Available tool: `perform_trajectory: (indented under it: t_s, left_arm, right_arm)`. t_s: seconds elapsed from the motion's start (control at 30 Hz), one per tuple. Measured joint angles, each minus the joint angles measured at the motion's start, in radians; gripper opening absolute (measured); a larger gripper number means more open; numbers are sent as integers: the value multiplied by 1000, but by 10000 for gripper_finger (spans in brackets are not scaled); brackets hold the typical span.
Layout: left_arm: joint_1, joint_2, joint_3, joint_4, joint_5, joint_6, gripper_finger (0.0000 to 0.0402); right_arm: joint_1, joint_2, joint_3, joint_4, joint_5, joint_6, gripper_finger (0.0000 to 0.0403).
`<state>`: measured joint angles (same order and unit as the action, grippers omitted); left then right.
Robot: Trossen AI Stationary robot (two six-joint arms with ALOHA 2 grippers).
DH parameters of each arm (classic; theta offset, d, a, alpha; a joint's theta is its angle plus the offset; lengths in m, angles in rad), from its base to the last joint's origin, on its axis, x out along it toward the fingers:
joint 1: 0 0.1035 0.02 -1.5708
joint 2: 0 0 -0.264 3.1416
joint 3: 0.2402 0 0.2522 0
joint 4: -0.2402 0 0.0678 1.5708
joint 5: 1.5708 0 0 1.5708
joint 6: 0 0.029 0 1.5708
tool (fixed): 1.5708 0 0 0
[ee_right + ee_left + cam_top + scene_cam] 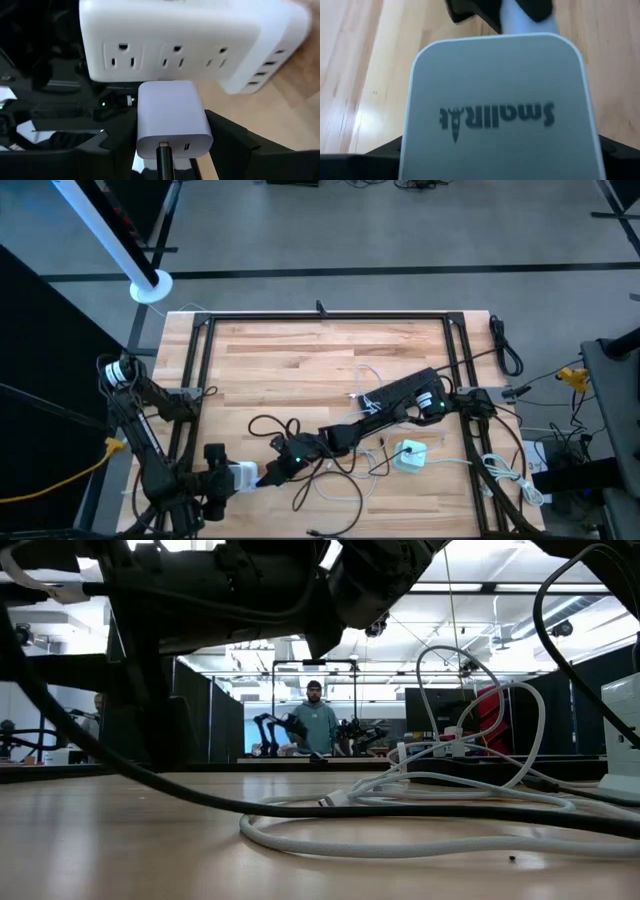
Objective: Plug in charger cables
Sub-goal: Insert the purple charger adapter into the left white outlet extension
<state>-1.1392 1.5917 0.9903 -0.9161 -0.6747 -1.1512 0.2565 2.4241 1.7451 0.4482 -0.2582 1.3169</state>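
My left gripper [228, 477], near the table's front left, is shut on a white power block [245, 474] with three outlets [175, 55] on one face and printed lettering [497, 116] on another. My right gripper [278, 468] reaches in from the right and is shut on a small white charger plug [172, 120], which has a black cable [165, 162] in its back. The plug stands close before the block's outlet face, just under the middle outlet. Whether they touch does not show. Loose black cables [270, 426] and white cables [372, 376] lie in loops on the table. My left gripper holds the power block by two opposite sides near its end [415, 150], pinched between the two fingers [375, 155]. The lettered face is turned toward the wrist. My right gripper pinches the charger plug by its two flat sides [202, 132] between the fingers [230, 142], near its cable end. The plug's front end points at the block, and the black cable trails back between the fingers.
A second white charger block [410, 453] with a white cord lies at the front right. White cable loops [400, 810] and a black cable [200, 798] cross the table near the low camera. A black frame [320, 317] borders the table. A person [315, 725] stands far behind.
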Motion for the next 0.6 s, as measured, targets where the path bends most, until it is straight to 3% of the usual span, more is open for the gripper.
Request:
perform_trajectory:
  t_s: [0.4,0.6]
  left_arm:
    - [-10,-1,-25,12,-42,-43,300]
    - [-17,0,-27,30,-77,-43,300]
  right_arm:
    - [10,-27,1,-5,-30,14,191]
    - [12,-66,0,-210,-85,-13,191]
